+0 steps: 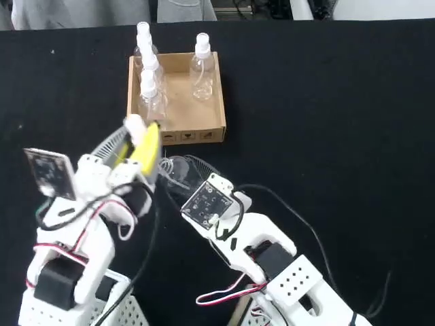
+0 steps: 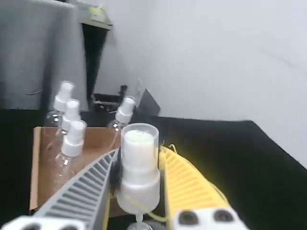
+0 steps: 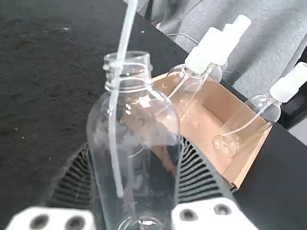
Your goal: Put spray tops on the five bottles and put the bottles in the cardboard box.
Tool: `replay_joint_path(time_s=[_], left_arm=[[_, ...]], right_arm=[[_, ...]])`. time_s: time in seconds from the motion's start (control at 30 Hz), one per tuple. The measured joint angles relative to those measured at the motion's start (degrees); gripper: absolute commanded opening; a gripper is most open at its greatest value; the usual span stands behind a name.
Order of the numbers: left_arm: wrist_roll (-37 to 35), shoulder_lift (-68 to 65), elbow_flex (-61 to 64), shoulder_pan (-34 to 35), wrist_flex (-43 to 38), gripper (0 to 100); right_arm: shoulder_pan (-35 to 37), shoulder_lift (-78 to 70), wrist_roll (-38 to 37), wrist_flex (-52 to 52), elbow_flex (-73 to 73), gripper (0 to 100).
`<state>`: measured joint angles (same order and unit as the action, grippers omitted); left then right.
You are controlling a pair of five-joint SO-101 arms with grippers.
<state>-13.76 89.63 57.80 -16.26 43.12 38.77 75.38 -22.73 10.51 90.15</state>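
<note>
A clear uncapped bottle (image 3: 136,158) stands upright in my right gripper (image 3: 135,148), which is shut on its body; in the high view the bottle (image 1: 180,168) sits just in front of the cardboard box (image 1: 204,132). My left gripper (image 2: 139,154) is shut on a white spray top (image 2: 139,143), held above the bottle near the box's front left corner (image 1: 134,125). The top's thin dip tube (image 3: 120,96) hangs down through the bottle's neck. Several capped bottles (image 1: 151,92) stand inside the box, one of them (image 1: 202,68) on its right side.
Black cloth (image 1: 326,122) covers the table, with open room to the right of the box. Both arm bases and their cables (image 1: 224,295) crowd the front edge. A grey-clad person (image 1: 81,12) is behind the far edge.
</note>
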Motion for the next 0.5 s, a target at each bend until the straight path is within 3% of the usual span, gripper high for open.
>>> replay_joint_path(time_s=[0.17, 0.37, 0.5], left_arm=[[2.9, 2.9, 2.3, -3.1, 0.0, 4], [3.1, 3.2, 2.3, -3.4, 0.0, 14], [3.0, 3.8, 4.0, -3.6, 0.0, 15]], right_arm=[[0.0, 0.0, 0.4, 0.0, 0.0, 1.2], [0.0, 0.0, 0.4, 0.0, 0.0, 1.2], [0.0, 0.0, 0.4, 0.0, 0.0, 1.2]])
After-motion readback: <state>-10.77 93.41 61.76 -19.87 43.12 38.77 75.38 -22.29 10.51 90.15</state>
